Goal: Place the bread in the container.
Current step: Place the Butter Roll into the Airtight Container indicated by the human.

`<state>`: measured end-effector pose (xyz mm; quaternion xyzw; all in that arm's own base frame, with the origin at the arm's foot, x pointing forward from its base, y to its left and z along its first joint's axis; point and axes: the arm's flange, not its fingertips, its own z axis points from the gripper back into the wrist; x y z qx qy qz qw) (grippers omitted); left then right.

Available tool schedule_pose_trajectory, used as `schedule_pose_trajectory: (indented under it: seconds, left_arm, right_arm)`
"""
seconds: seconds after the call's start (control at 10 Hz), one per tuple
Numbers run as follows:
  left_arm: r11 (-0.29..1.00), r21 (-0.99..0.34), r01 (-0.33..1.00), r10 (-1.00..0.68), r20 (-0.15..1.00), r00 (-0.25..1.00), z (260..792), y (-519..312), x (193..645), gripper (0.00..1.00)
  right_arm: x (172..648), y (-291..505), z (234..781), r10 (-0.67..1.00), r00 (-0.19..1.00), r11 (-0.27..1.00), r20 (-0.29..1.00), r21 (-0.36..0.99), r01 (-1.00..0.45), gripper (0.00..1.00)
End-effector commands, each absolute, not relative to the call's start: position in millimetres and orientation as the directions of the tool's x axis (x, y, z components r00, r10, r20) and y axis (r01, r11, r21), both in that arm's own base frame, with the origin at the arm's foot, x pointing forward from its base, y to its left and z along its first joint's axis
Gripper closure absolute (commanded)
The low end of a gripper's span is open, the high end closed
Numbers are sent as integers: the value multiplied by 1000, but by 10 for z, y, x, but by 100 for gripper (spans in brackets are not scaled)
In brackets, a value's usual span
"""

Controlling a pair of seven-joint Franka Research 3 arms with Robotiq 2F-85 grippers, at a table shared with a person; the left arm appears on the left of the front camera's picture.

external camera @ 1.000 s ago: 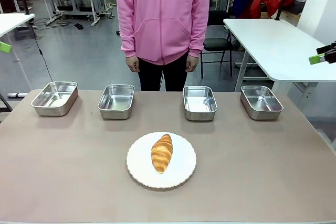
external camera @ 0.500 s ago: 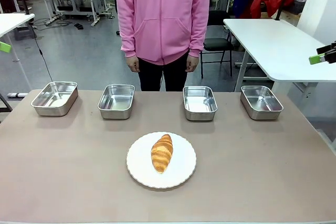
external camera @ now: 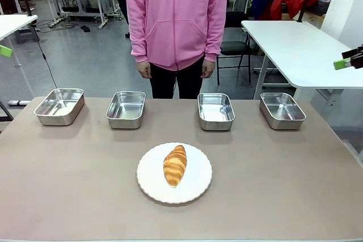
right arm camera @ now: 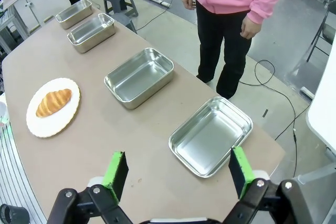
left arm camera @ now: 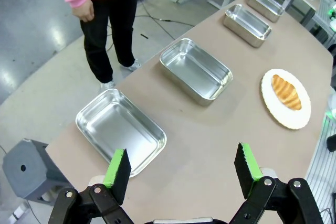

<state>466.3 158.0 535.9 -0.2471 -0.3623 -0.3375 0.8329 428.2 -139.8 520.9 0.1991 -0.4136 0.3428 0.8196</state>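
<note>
Left gripper (left arm camera: 182,167) jaws spread apart, empty, right gripper (right arm camera: 177,169) likewise wide apart, golden-brown ridged croissant (external camera: 174,165) lying on round white plate (external camera: 148,184) mid brown table (external camera: 283,185), four shiny rectangular stainless-steel trays (external camera: 125,123) rowed beyond, person in pink hoodie (external camera: 176,15) behind

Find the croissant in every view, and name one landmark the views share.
Front view: croissant, low centre of the picture.
Left wrist view: croissant, right side, mid-height.
Right wrist view: croissant, left side, mid-height.
Shared landmark: the white plate under it.
</note>
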Motion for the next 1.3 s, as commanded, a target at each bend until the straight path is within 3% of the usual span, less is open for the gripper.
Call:
schedule_pose_trajectory:
  seconds: [0.0,1.2]
  left_arm:
    - [644,-160,748,-388,774,500,5360,1587,4659,0]
    - [644,-160,748,-388,774,500,5360,1587,4659,0]
  right_arm:
    - [4294,-1391,5212,390,414,685,823,41,-727,0]
    - [4294,-1391,5212,390,414,685,823,41,-727,0]
